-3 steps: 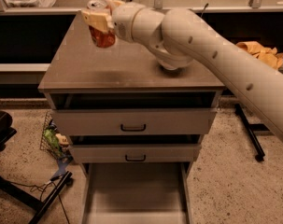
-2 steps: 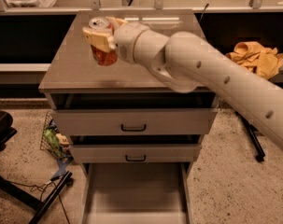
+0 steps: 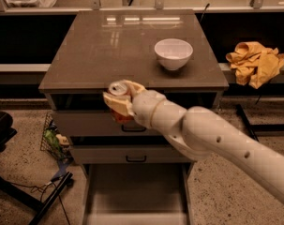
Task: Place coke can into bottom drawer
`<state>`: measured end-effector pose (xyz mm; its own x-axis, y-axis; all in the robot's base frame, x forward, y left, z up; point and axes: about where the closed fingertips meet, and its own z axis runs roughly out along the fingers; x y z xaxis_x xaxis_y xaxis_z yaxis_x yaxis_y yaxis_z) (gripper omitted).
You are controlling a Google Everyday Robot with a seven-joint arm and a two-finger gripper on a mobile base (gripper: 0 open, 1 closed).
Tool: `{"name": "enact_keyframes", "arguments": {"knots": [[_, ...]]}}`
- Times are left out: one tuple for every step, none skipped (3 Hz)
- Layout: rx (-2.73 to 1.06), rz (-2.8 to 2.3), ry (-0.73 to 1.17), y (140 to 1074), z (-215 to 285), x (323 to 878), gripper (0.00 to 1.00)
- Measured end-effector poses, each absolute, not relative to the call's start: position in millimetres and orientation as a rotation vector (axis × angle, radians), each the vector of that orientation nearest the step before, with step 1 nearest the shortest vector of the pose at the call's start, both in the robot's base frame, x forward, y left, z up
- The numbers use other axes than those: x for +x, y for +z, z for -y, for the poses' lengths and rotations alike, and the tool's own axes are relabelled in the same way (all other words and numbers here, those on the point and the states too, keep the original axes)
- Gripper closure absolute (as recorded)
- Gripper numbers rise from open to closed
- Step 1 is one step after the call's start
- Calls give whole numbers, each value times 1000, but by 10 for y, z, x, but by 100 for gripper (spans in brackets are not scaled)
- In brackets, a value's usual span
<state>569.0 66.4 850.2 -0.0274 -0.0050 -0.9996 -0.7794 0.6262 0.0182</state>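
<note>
**Can held in front of the drawers, above the open bottom drawer**

Item: can (image 3: 117, 88), red, silver top facing up, slightly tilted.
Location: in the air before the top drawer (image 3: 85, 123) front, just below the bench (image 3: 108, 55) edge.
Holder: gripper (image 3: 122, 96), fingers pinching the can from either side (the red body is mostly hidden behind the nearer finger).
Arm (image 3: 216, 139): cream, enters from lower right.
Below: middle drawer (image 3: 99, 154), closed; bottom drawer (image 3: 132, 191), pulled out, grey floor showing.
On bench: white bowl (image 3: 173, 53), upright, right of centre, well apart from the can.
Right of bench: yellow cloth (image 3: 255, 62), crumpled, on a ledge.
</note>
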Motion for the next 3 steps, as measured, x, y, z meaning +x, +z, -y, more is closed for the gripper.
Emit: {"name": "enact_keyframes", "arguments": {"knots": [[-666,-1520,732,7557,-273,5480,100],[-656,-1542,756,7057,-150,5432,100],[-653,-1547,758,6999,-128,5414,100]]}}
